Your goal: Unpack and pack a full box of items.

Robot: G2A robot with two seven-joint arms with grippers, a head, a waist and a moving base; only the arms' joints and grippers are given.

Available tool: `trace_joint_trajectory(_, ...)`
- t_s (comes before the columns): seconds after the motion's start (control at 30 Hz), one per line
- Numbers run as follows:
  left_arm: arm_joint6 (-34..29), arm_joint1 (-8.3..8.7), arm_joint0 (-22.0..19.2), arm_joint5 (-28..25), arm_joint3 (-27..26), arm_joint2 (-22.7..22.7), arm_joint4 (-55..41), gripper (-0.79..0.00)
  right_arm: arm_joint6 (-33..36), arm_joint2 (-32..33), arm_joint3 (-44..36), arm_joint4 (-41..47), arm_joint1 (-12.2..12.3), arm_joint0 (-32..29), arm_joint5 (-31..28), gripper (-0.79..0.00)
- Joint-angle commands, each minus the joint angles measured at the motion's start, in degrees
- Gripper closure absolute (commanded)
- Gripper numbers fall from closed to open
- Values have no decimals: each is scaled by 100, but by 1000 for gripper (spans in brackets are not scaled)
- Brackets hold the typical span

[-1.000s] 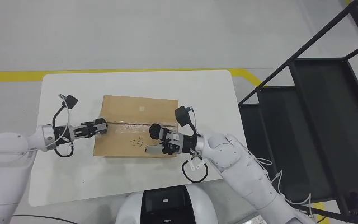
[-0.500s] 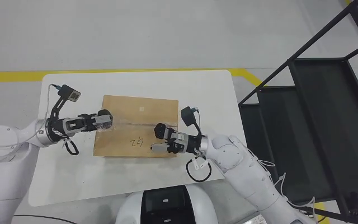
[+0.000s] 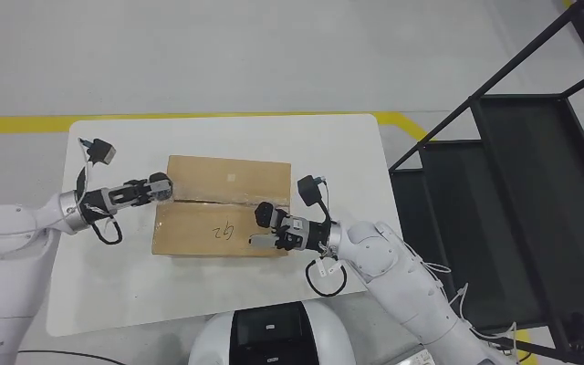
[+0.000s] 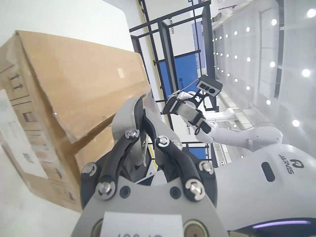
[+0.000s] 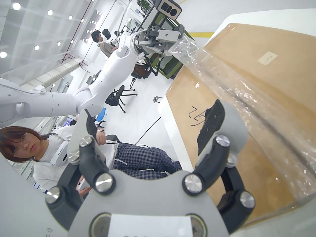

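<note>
The closed brown cardboard box (image 3: 219,178) hides whatever it holds, one side of it runs off the left wrist view's edge, and the free end of the clear plastic tape strip (image 5: 197,57) is mostly buried between the left gripper (image 4: 144,109)'s pinched fingers.

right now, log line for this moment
left gripper: shut on clear tape at box end | right gripper: open at box's near edge | tape: partly lifted off box
</note>
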Motion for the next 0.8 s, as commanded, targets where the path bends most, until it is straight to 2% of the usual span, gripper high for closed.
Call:
trace_joint_trajectory(0.0, 25, 10, 9, -23, 5, -11, 165, 0, -13, -3, -1, 0, 5, -5, 14, -785)
trace_joint_trajectory(0.47, 329, 55, 117, -263, -169, 46, 1227, 0, -93, -14, 45, -10, 44, -33, 5, -785)
trace_joint_trajectory(0.77, 734, 85, 249, -319, -388, 13, 1957, 0, -155, 4, 4, -43, 70, -58, -3, -785)
